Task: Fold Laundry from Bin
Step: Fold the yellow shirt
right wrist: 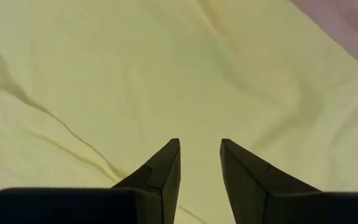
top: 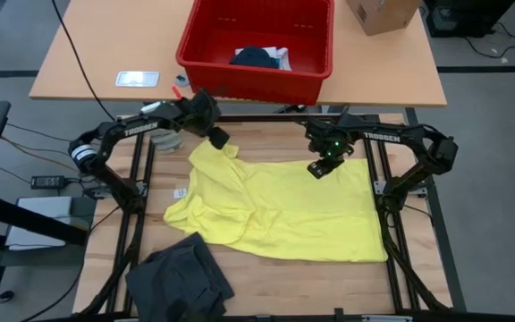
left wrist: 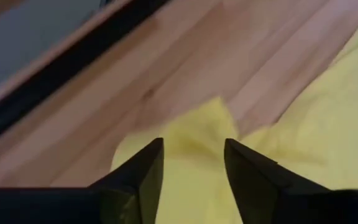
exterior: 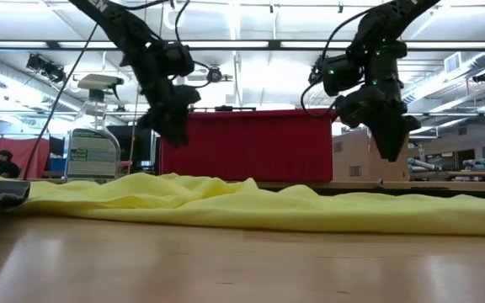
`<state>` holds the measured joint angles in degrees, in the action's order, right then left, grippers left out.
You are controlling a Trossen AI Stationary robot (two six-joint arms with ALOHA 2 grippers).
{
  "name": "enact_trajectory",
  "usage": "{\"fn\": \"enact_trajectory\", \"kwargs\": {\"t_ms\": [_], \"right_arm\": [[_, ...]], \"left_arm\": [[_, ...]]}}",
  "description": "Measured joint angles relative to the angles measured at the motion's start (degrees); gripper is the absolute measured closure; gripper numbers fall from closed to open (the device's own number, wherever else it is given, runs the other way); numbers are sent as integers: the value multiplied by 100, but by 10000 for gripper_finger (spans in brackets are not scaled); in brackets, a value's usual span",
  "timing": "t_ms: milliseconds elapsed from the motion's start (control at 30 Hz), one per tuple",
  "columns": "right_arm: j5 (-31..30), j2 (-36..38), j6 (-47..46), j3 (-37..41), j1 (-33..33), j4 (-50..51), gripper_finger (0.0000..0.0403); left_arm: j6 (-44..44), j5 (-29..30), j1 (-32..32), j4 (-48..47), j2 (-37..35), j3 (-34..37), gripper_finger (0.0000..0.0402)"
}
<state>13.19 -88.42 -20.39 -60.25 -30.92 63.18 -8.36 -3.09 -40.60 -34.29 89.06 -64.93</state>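
Note:
A bright yellow garment lies spread out on the wooden table, rumpled toward its left side. My left gripper hangs open above the garment's far left corner, clear of the cloth. My right gripper points down, open by a narrow gap, over the garment's far edge and also clear of it. A dark grey garment lies bunched at the table's near left. The red bin stands beyond the far edge, with dark and white cloth inside.
A brown cardboard box sits at the far right, next to the bin. A small white flat item lies left of the bin. A spray bottle stands at the far left. Bare wood shows at the near right.

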Motion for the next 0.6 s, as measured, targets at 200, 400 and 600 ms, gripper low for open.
{"fn": "enact_trajectory", "kwargs": {"t_ms": [200, 400, 600], "right_arm": [[34, 15, -76, 0, 2, 74, 279], [-40, 15, -108, 0, 2, 96, 279], [-429, 15, -9, 0, -28, 131, 279]], "left_arm": [[143, -88, -11, 385, 809, 2, 210], [296, -78, -26, 601, 1509, 7, 210], [996, -85, -50, 569, 1774, -4, 263]]}}
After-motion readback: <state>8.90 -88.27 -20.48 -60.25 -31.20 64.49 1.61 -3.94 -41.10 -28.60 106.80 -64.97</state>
